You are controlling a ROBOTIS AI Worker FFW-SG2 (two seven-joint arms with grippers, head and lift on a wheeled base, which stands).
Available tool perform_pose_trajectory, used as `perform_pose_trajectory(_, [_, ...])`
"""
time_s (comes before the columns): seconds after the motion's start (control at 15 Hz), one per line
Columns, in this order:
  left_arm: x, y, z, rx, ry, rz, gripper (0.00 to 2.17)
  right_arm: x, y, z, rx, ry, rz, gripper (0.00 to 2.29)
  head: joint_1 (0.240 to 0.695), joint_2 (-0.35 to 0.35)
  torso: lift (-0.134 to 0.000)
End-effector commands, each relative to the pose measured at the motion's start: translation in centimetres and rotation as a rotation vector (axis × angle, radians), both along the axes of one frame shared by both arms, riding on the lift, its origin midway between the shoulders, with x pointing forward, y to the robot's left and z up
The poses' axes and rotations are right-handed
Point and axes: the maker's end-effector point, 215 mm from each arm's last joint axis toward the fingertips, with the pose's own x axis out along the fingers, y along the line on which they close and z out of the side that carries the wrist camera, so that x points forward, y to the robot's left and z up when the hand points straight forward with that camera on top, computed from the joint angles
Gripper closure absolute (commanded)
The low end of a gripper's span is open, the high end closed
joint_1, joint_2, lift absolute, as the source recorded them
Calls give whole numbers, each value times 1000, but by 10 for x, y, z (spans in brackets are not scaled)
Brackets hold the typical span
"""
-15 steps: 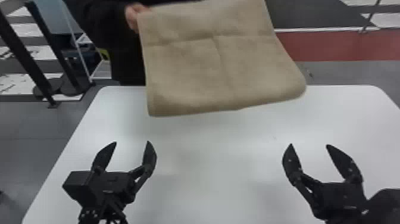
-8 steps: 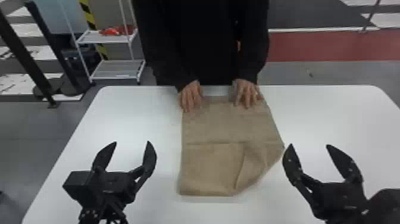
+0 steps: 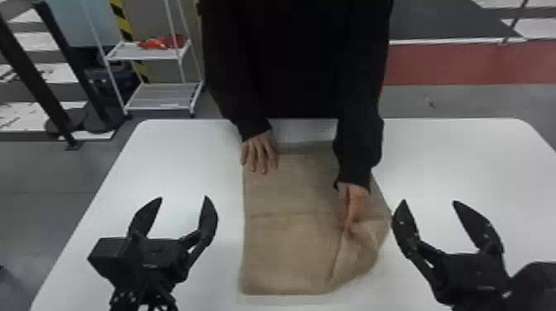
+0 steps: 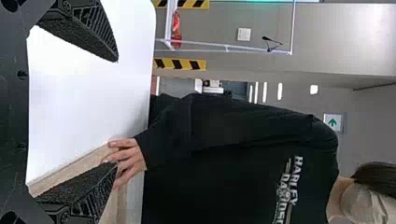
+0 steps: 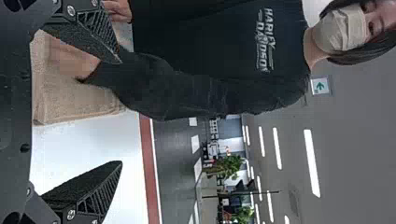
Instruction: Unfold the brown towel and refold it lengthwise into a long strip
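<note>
Brown towel on the bench, a person's hands on it; both grippers with jaws spread.
Brown towel [image 3: 285, 248] lies on the white bench [image 3: 178, 165] between left gripper [image 3: 183, 198] and right gripper [image 3: 429, 202]; a crease crosses it, and a slanting fold runs along its near part on the right gripper's side. One hand [image 3: 261, 153] of a person in black sleeves rests, fingers spread, on the far corner toward the left gripper's side. Other hand [image 3: 353, 209] is on the towel nearer to me, toward the right gripper's side, fingertips at the slanting fold. Left jaws: apart, nothing between. Right jaws: likewise; whether the inner one touches the towel's edge, cannot tell.
</note>
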Motion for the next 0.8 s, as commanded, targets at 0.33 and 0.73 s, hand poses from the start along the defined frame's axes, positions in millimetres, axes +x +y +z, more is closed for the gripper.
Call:
perform_pose_trajectory(0.33, [0, -3, 0, -4, 1, -4, 90, 0, -1, 0, -2, -1, 0, 117, 695, 73, -123])
perform_pose_trajectory(0.73, [1, -4, 3, -4, -3, -5, 90, 0, -1, 1, -3, -2, 1, 117, 695, 69, -123])
